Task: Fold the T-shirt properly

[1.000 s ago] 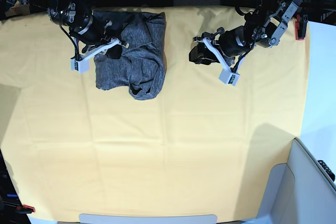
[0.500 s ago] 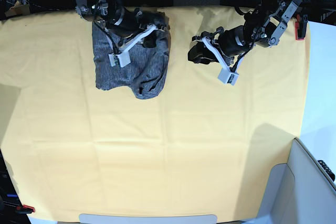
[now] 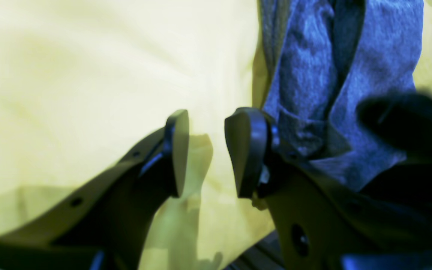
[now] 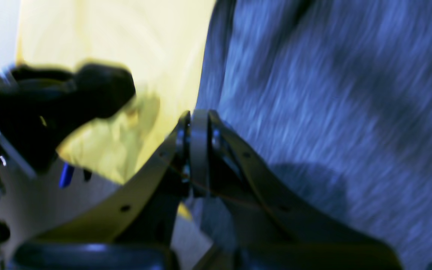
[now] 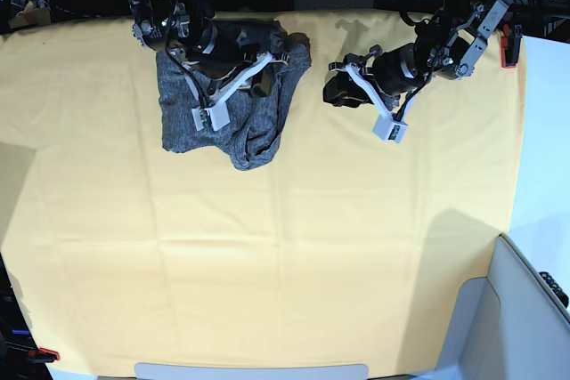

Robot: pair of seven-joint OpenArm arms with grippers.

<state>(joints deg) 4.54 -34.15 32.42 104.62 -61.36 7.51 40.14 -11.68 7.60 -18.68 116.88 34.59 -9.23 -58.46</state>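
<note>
The shirt (image 5: 223,109) is bunched at the top of the yellow cloth (image 5: 267,246).
The right gripper (image 4: 193,123) is pressed closed over the shirt, holding nothing. The left gripper (image 3: 204,150) is held apart beside it, empty.

Base view: high overhead, facing straight down on the whole yellow cloth (image 5: 267,246) and both arms; left and right wrist views: low, close behind their own jaws, each sharing with the base view the T-shirt (image 5: 232,122) (image 3: 351,75) (image 4: 332,93) and surrounding cloth.
</note>
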